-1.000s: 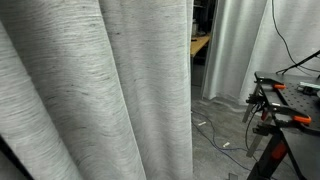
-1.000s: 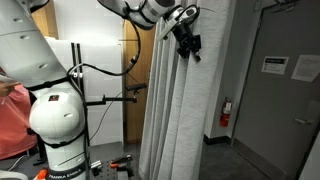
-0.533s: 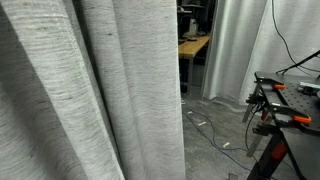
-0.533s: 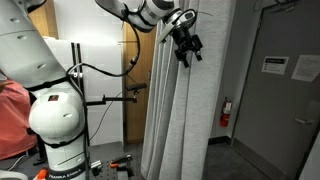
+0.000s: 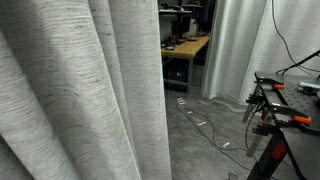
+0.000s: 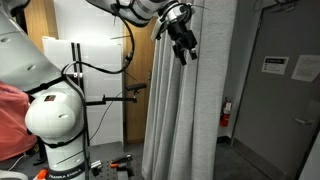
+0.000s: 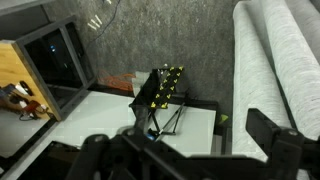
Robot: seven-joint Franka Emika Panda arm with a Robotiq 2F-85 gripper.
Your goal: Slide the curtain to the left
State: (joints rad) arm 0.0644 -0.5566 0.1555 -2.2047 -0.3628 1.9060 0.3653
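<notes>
The curtain (image 5: 80, 90), light-grey woven fabric in deep vertical folds, fills the left half of an exterior view, its free edge near the middle. It hangs as a tall column (image 6: 195, 110) to the floor, with my gripper (image 6: 186, 50) high up against its upper left side. In the wrist view the curtain (image 7: 275, 60) runs along the right. The gripper (image 7: 190, 150) is open, with nothing between its dark fingers (image 7: 285, 140), the right one close to the fabric.
Paler silvery drapes (image 5: 235, 50) hang further back, beside a wooden desk (image 5: 188, 46). A black table with orange clamps (image 5: 285, 100) stands at right, cables (image 5: 205, 125) on the floor. The white robot base (image 6: 55, 120) and a grey door (image 6: 285, 90) flank the curtain.
The gripper has opened and let go of the curtain. The curtain's free edge has swung further left, uncovering more of the desk behind it.
</notes>
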